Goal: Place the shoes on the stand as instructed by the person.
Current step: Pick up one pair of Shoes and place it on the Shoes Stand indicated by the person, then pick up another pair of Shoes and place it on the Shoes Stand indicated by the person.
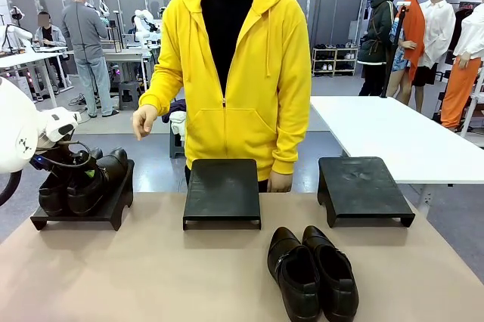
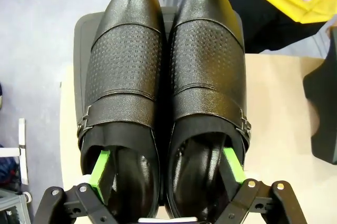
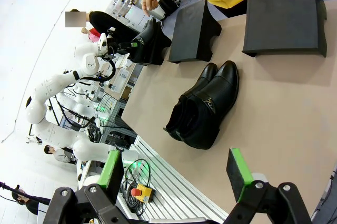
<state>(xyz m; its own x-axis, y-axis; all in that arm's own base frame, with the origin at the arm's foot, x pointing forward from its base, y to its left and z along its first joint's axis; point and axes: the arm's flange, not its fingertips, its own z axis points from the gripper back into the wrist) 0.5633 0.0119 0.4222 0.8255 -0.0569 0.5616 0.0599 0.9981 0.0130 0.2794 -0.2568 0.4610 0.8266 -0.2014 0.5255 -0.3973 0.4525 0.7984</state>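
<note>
One pair of glossy black shoes [image 1: 83,182] sits side by side on the left black stand [image 1: 113,212]. In the left wrist view, the two shoes [image 2: 124,66] point away from me on the stand [image 2: 79,50]. My left gripper [image 2: 166,166] is open, with one green finger [image 2: 100,169] inside each shoe's opening. A second pair of shoes [image 1: 311,273] lies on the table at the front right. My right gripper [image 3: 175,174] hovers open above and apart from that pair [image 3: 202,105]. The person [image 1: 234,72] in yellow stands behind the middle stand, one hand [image 1: 144,122] held out towards the left stand.
The middle stand [image 1: 222,190] and the right stand [image 1: 363,186] are bare. A white table [image 1: 401,133] stands behind at the right. In the right wrist view, a yellow emergency-stop box [image 3: 142,192] lies below the table's near edge.
</note>
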